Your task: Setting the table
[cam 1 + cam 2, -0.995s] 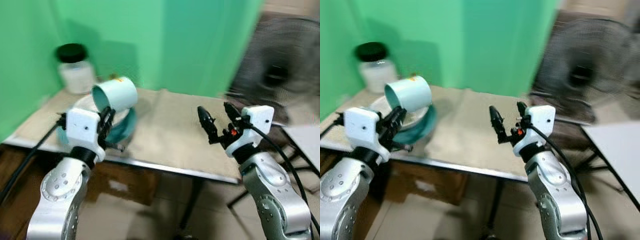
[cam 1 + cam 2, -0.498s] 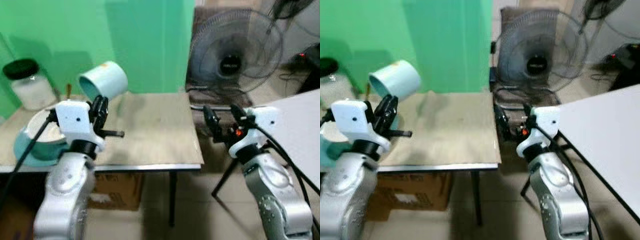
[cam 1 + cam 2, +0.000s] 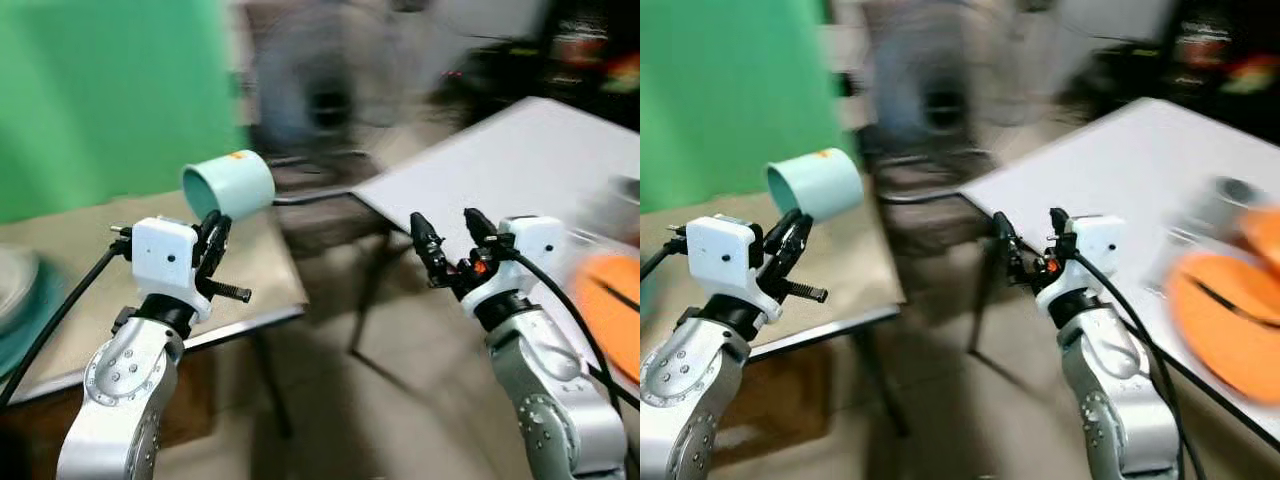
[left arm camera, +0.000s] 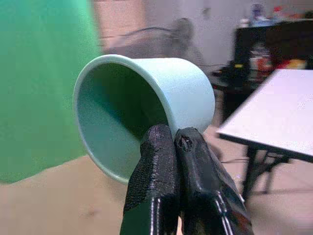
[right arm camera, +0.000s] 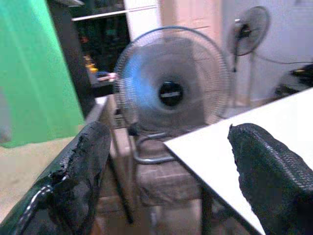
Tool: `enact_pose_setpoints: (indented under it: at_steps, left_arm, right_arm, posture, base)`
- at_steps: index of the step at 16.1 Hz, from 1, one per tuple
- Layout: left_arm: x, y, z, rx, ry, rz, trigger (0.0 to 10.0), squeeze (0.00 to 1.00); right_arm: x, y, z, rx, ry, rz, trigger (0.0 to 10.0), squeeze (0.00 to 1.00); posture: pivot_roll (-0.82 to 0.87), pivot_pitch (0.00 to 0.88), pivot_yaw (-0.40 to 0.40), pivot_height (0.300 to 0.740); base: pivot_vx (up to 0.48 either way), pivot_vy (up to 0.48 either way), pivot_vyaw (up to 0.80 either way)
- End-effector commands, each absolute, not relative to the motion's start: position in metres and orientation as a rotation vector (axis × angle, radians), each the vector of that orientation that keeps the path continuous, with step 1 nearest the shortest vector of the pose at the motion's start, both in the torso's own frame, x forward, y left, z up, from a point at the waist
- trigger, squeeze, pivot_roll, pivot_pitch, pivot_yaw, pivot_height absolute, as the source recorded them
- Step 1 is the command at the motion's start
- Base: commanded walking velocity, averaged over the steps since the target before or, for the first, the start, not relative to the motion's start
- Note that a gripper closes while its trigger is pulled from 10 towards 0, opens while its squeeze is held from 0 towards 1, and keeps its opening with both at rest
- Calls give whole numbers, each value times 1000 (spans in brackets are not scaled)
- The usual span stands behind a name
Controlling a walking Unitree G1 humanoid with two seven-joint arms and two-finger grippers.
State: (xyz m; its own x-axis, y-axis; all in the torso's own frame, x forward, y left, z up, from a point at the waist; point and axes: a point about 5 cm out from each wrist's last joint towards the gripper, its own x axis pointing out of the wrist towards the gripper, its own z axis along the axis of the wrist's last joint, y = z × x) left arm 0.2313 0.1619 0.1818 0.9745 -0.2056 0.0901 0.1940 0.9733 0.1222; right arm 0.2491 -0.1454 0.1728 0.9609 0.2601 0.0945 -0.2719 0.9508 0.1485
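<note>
Closest to me are both arms, raised in front of the body. My left gripper [image 3: 212, 238] is pinched tight on the rim of a pale green cup [image 3: 228, 184]. In the left wrist view the two fingers [image 4: 155, 161] sit pressed together w/ the cup [image 4: 142, 112] wall between them, one finger inside the mouth, the other on the outside, I'd judge. The cup hangs tipped on its side, mouth toward the robot's left and slightly down, so the grip is on the low edge of the rim and the body sticks up and away past the fingertips. I read that as a carry hold: a thin rim pinch keeps the cup clear of the arm while the robot turns.

My right gripper [image 3: 449, 238] carries nothing, fingers spread wide, held out ahead at about the same height, prob. ready to help or just kept clear of furniture.

Just beyond the left arm is the tan table [image 3: 60, 260], w/ part of a teal dish [image 3: 12, 300] at the edge of view. To the right, past the right gripper, is a white table [image 3: 1120, 150] w/ an orange plate [image 3: 1225, 320] on it, blurred. Farthest back: a standing fan [image 5: 171, 90] and the green backdrop [image 3: 720, 90].

Views are smeared, so the robot seems mid-turn. I'd guess the cup is headed for the white table.
</note>
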Motion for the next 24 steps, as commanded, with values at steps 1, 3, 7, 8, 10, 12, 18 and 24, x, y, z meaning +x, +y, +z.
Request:
enact_pose_setpoints:
  at_steps: [1,3,7,8,10,12,18,24]
  left_arm:
    - [229,159,184,122,-114,-218,10000,0]
    - [230,158,183,121,-114,-224,10000,0]
    - [234,157,182,132,-118,-220,10000,0]
    - [235,157,182,129,-118,-217,10000,0]
    - [237,158,183,121,-118,-204,10000,0]
    - [238,159,183,131,-123,-195,10000,0]
    - [245,154,181,135,-128,-198,10000,0]
    - [246,151,179,134,-130,-216,10000,0]
  right_arm:
    - [247,-144,176,147,-85,276,10000,0]
    - [246,-146,176,138,-85,270,10000,0]
    - [246,-148,176,130,-82,253,10000,0]
    - [247,-149,176,133,-82,246,10000,0]
    - [250,-148,176,135,-79,244,10000,0]
    - [251,-148,175,128,-73,249,10000,0]
    - [254,-150,173,133,-72,226,10000,0]
    - [252,-153,172,117,-68,230,10000,0]
  posture:
    - [-44,0,24,740]
    - [-53,0,26,740]
    - [-57,0,23,740]
    - [-55,0,21,740]
    - [-51,0,19,740]
    - [-56,0,27,740]
    - [-58,0,28,740]
    - [-74,0,38,740]
  base:
    - [0,0,-800]
    - [0,0,-800]
    - [0,0,-800]
    - [0,0,-800]
    - [0,0,-800]
    - [0,0,-800]
    - [0,-219,-533]
    - [0,-377,0]
